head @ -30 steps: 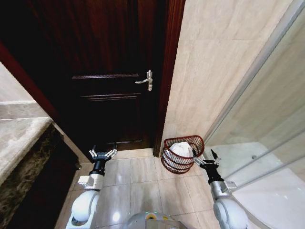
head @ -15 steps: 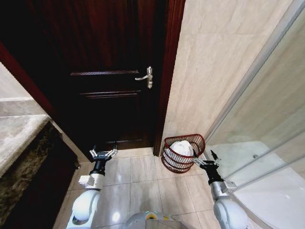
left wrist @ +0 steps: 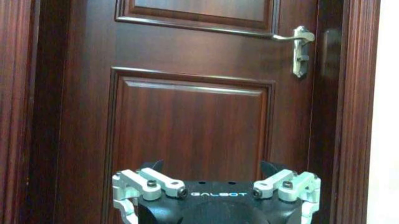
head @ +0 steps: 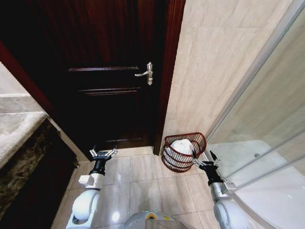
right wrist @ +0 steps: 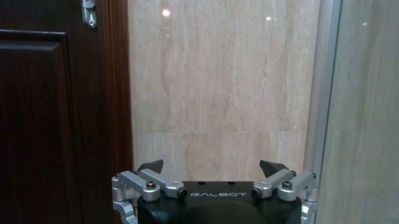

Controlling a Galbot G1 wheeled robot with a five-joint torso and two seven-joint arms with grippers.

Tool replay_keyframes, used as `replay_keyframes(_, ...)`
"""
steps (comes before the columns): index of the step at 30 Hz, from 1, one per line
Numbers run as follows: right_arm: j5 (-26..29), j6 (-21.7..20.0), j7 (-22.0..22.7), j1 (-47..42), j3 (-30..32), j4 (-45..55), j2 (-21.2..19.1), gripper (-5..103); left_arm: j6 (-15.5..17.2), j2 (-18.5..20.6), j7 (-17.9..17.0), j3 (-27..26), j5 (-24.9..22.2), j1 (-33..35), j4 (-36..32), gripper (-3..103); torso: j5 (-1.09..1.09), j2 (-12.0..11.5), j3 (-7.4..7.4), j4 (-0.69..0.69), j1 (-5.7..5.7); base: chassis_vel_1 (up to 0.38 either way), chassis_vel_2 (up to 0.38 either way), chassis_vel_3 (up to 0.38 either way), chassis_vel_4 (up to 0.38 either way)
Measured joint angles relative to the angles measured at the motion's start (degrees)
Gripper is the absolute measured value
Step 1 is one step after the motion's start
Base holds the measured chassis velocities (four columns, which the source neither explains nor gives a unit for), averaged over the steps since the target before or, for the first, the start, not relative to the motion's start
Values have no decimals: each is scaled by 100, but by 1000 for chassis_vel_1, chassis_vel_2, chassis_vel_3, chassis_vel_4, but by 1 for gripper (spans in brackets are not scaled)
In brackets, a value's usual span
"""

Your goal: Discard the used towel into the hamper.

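Nearest the robot, both arms are held low over the tiled floor [head: 143, 183], one to each side. The left claw [head: 103, 153] points towards the dark wooden door [head: 109, 95]; its fingers stand apart and hold nothing, which the left wrist view confirms with the claw [left wrist: 212, 164] spread wide before the door panels. The right claw [head: 206, 160] is likewise spread and empty, with its fingertips just beside the hamper [head: 183, 152] on the side towards the glass shower screen [head: 267, 143]; whether a fingertip touches the wire rim cannot be determined. In the right wrist view the right claw [right wrist: 212, 164] faces the beige tiled wall [right wrist: 224, 93] with nothing between its fingers. Farther out, the hamper stands on the floor against that wall, between the door frame [head: 164, 95] and the shower screen. A white towel [head: 182, 146] lies bundled inside it, below the rim on the wall side. Judged from this arrangement, the discard step is complete: the towel is in the hamper and neither claw carries anything. What appears to remain is only clearing the right arm from the hamper. Beyond, the door is closed, its lever handle [head: 147, 74] level.
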Motion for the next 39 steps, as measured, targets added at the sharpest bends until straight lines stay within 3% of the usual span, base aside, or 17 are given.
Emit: replay_keyframes(39, -215, 188, -42, -102, -59, -65, 33, 100, -8, 6, 10, -3, 7, -25, 8, 100, 0, -976, -565, 0, -412, 11, -11, -10, 12)
